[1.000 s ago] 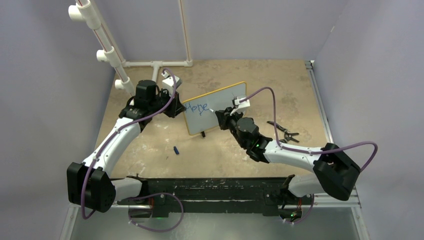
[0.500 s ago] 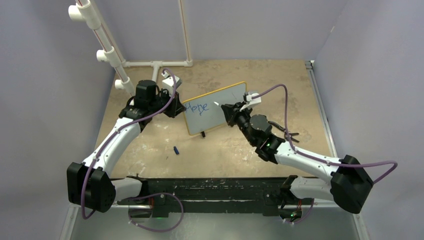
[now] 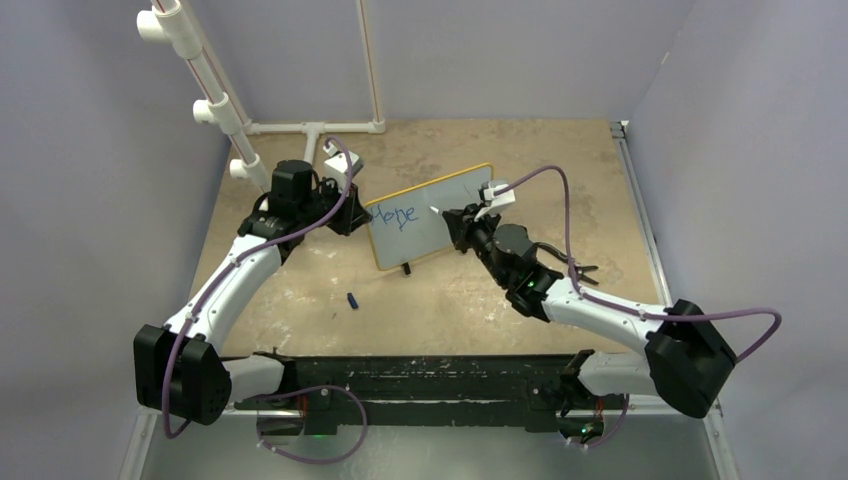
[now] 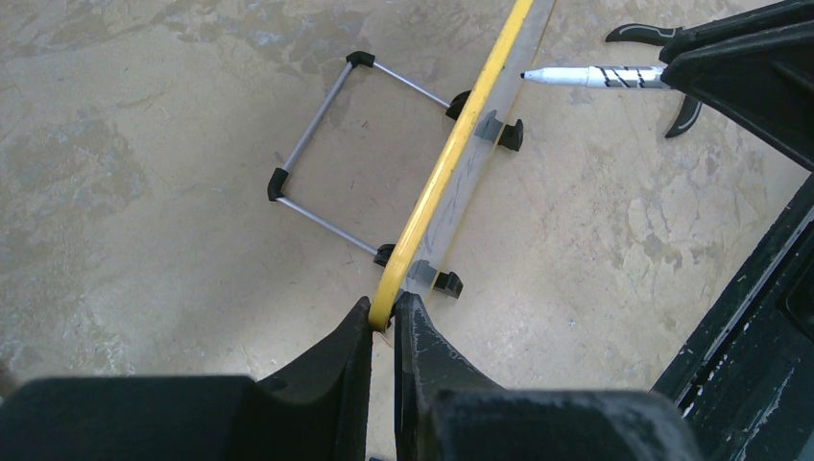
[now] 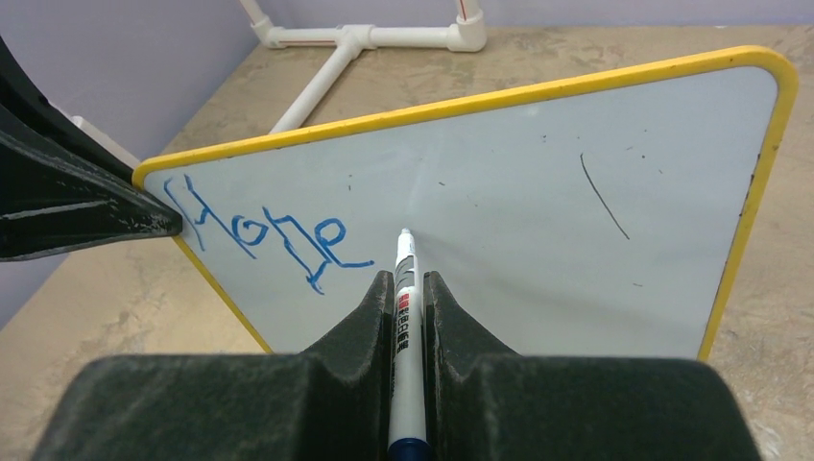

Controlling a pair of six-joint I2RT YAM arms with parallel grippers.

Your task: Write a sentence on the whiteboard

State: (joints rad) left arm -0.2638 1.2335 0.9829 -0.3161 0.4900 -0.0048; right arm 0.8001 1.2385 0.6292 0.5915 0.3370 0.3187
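Top view: one whiteboard (image 3: 415, 245) is standing mid-frame on the counter (image 3: 300, 275). Left wrist view: left hand (image 4: 385, 309) is clamping its yellow edge. Right wrist view: right hand (image 5: 410, 280) is clamping one marker (image 5: 403, 252); the sentence (image 5: 269, 235) is showing one word, left. Judged: next word is needing a gap and light pressure.

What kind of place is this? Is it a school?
Probably a robot lab booth, not a school: plain walls box in a worn table, a left arm and right arm are mounted at its edge, and a white pipe frame stands at the back.
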